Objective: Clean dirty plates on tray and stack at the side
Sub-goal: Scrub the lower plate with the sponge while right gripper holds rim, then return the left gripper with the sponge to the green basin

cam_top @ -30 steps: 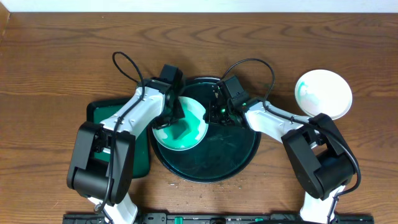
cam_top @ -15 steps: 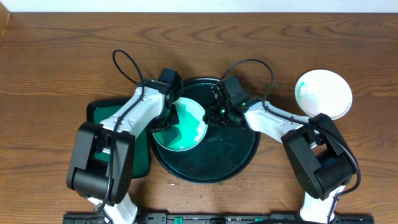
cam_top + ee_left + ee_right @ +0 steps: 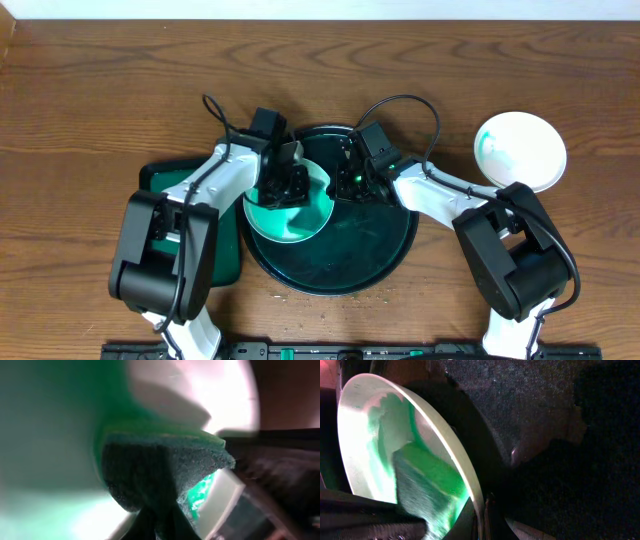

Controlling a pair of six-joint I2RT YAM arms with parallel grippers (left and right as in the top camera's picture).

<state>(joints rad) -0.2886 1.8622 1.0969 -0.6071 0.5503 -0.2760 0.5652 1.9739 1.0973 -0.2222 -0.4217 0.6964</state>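
Biggest risk first: the big round tray [image 3: 370, 235] sits loose on the tabletop [image 3: 100, 90]. A hard scrub w/ any sideways push could slide it into the small rect tray [image 3: 158, 182] just beside its left edge. Next, the tilted plate [image 3: 295, 228]. It stands in the tray's left half, propped up off the tray floor, w/ green smear over most of its face. The right gripper [image 3: 346, 183] holds it, jaws pressed together on the rim at one spot. That's a thin pinch on a slick-looking rim, so scrub force on the face could twist the plate out, and it would drop flat or knock the tray wall. Then the sponge [image 3: 165, 472]. The left gripper [image 3: 285, 184] is clamped tight on it and pushes it against the plate face. The sponge looks loaded w/ green, so my guess is it may spread colour rather than lift it. It could also squirm out of the jaws if it catches the plate edge. Counts, big to small: 1 tabletop, 1 round tray, 1 rect tray, 2 plates in view, 2 grippers, 1 sponge. One plate is the tilted one in the tray. The other is the side plate [image 3: 520, 150] on bare wood at right, well apart from the tray, w/ a faint green trace near its left edge. Can't tell if another plate lies under it.
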